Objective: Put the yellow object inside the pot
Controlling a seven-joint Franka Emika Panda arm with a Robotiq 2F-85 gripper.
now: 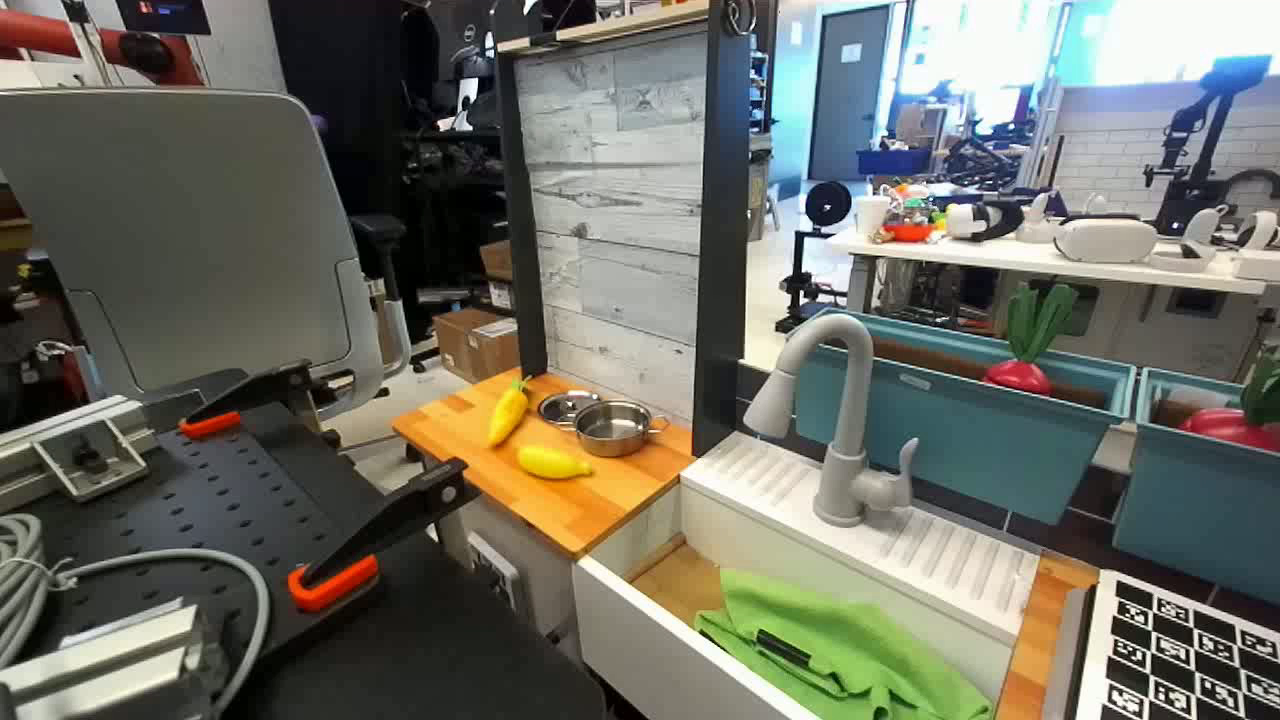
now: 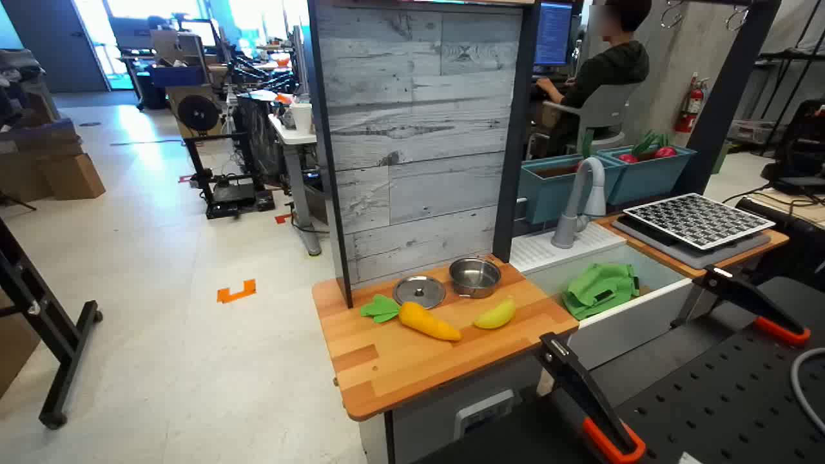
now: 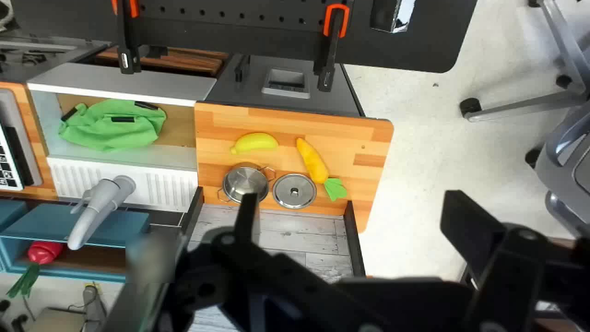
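Note:
The yellow banana lies on the wooden counter, in front of the pot, in both exterior views (image 1: 553, 462) (image 2: 495, 314) and the wrist view (image 3: 256, 142). The small shiny pot stands upright at the counter's back, in both exterior views (image 1: 612, 432) (image 2: 475, 283) and the wrist view (image 3: 244, 182). Nothing shows inside the pot. My gripper (image 3: 352, 197) is open and empty in the wrist view, with its fingers wide apart. It appears well above the counter, and one fingertip overlaps the pot's edge in the picture. The gripper is out of view in both exterior views.
A metal lid (image 3: 294, 191) lies beside the pot. An orange-yellow carrot (image 3: 313, 161) with green leaves lies near the lid. A wood-plank back panel (image 2: 419, 142) rises behind the counter (image 2: 387, 374). A sink with a green cloth (image 3: 113, 124) and a grey faucet (image 1: 850, 430) adjoin it.

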